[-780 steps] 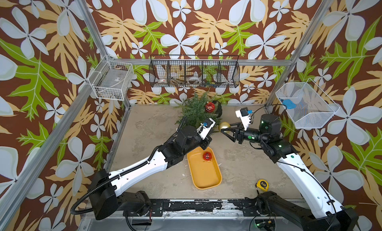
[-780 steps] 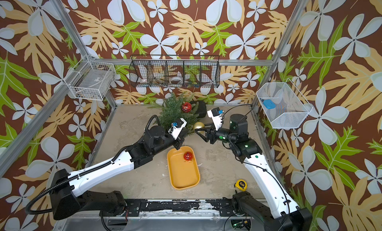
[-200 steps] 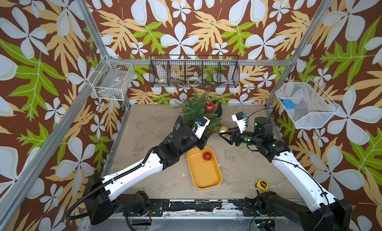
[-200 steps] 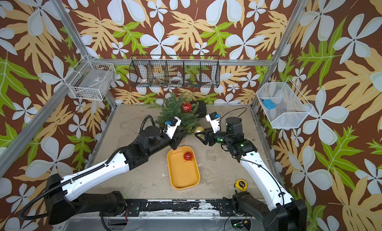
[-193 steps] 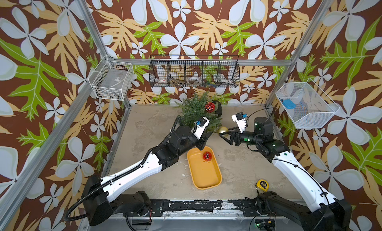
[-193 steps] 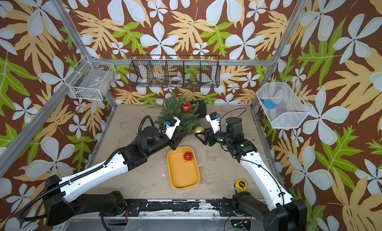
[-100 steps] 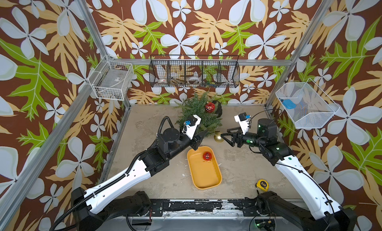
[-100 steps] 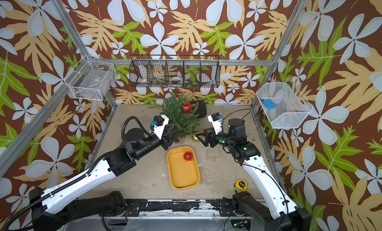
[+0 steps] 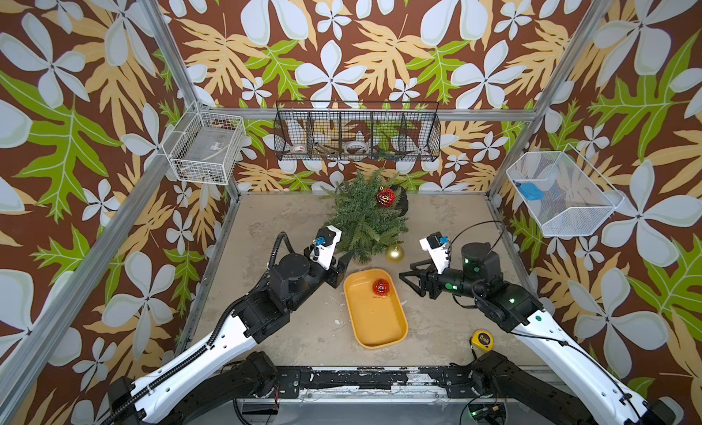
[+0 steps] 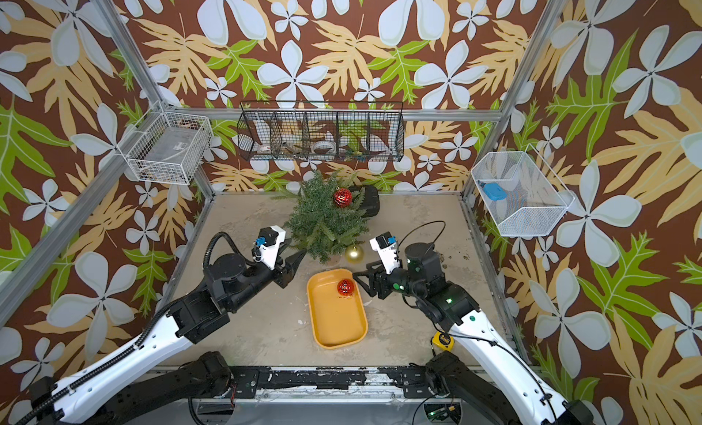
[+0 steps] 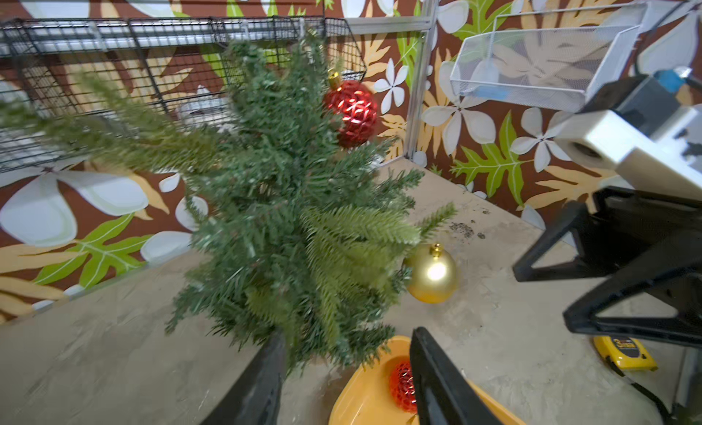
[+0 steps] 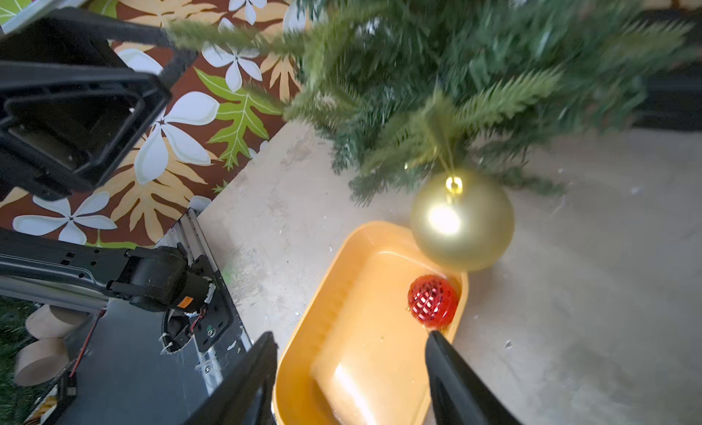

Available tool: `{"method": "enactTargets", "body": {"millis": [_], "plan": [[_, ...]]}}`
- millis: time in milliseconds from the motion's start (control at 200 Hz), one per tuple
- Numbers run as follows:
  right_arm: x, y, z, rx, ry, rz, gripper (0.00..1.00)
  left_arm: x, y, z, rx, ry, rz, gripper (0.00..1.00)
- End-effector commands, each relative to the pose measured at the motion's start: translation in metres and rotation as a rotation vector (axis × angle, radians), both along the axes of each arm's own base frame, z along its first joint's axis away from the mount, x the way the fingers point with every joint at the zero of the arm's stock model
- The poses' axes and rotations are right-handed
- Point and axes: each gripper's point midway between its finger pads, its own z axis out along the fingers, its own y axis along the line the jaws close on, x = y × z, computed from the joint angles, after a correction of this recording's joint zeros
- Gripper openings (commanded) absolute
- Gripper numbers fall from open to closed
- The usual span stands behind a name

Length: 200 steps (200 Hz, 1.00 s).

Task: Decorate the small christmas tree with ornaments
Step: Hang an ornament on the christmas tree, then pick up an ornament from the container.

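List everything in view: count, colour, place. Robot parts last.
small christmas tree: one, dark green, back of the table.
red ornaments: two, glittery red; one high on the tree, the other in the tray.
gold ornament: one, shiny gold, hanging from a low branch.
tray: one, yellow, in front of the tree.
tape measure: one, yellow and black, table, beside the right arm.
black wire basket: one, black, back wall.
white wire baskets: two, white, one on each side wall.
left hand: one, black, open, beside the tree's low branches.
right hand: one, black, open, beside the tray's far end.
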Motion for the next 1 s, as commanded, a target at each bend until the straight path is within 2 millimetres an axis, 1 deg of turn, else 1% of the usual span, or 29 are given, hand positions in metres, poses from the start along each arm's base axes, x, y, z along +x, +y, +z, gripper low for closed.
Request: {"method": "enactTargets", "body": {"millis": [0, 75, 150, 195, 275, 335, 345, 350, 450, 561, 681, 836, 996], "plan": [[0.003, -0.001, -0.027, -0.004, 0.093, -0.136, 0.62, 0.006, 0.022, -0.019, 0.026, 0.031, 0.06, 0.54], [0.0, 0.004, -0.046, -0.035, 0.109, -0.193, 0.62, 0.009, 0.036, -0.032, 0.035, 0.045, 0.083, 0.54], [-0.002, 0.01, -0.064, -0.095, 0.105, -0.238, 0.61, 0.011, 0.044, -0.042, 0.049, 0.049, 0.091, 0.54], [-0.002, 0.014, -0.075, -0.145, 0.097, -0.25, 0.61, 0.011, 0.045, -0.047, 0.064, 0.05, 0.09, 0.54], [-0.005, 0.028, -0.091, -0.242, 0.067, -0.208, 0.63, 0.01, 0.046, -0.051, 0.079, 0.056, 0.085, 0.54], [0.001, 0.031, -0.102, -0.339, 0.033, -0.207, 0.64, 0.009, 0.044, -0.051, 0.08, 0.055, 0.073, 0.54], [0.002, 0.032, -0.101, -0.347, 0.024, -0.206, 0.64, 0.009, 0.044, -0.051, 0.08, 0.054, 0.073, 0.54], [0.003, 0.032, -0.104, -0.363, 0.024, -0.205, 0.64, 0.009, 0.044, -0.051, 0.079, 0.054, 0.073, 0.54], [0.018, 0.035, -0.116, -0.498, -0.033, -0.218, 0.64, 0.008, 0.042, -0.051, 0.07, 0.057, 0.059, 0.54], [0.033, 0.042, -0.126, -0.586, -0.062, -0.223, 0.62, 0.005, 0.04, -0.05, 0.06, 0.054, 0.045, 0.54], [0.045, 0.048, -0.145, -0.688, -0.068, -0.224, 0.62, 0.003, 0.042, -0.047, 0.053, 0.045, 0.05, 0.54], [0.055, 0.057, -0.161, -0.772, -0.084, -0.227, 0.61, 0.002, 0.042, -0.046, 0.045, 0.037, 0.043, 0.54], [0.061, 0.055, -0.176, -0.852, -0.083, -0.242, 0.61, 0.001, 0.041, -0.046, 0.044, 0.04, 0.037, 0.54]]}}
